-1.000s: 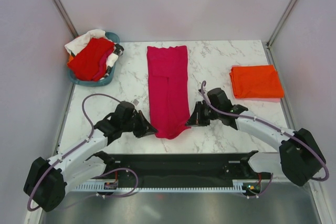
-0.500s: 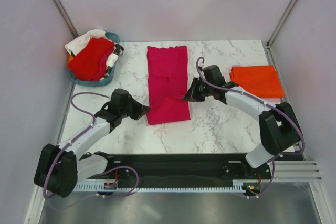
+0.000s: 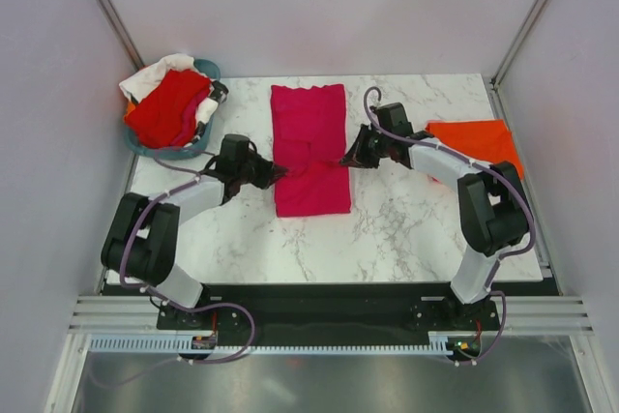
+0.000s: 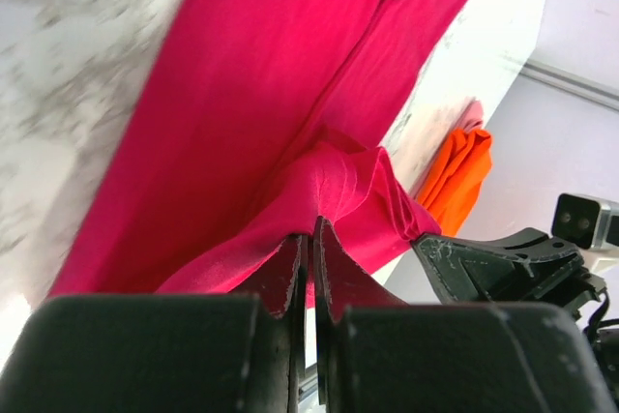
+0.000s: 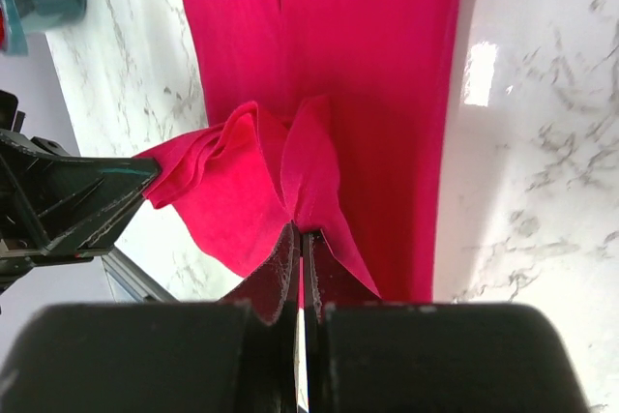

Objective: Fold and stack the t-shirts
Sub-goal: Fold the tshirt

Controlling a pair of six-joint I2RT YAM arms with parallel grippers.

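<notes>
Magenta t-shirt (image 3: 309, 113), pinched by left end effector (image 3: 278, 173), right end effector (image 3: 345, 160)

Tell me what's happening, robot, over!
Left tool and right tool shut on the pink t-shirt, near hem lifted over its middle. Orange t-shirt folded at right. Nothing in the way.

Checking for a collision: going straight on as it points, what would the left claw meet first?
Past the magenta t-shirt fold it pinches, the left claw probably meets the rest of that t-shirt lying below, though depth is unclear.

Orange t-shirt (image 3: 484, 140) left edge, probably a corner, behind right arm (image 3: 435, 156)
</notes>
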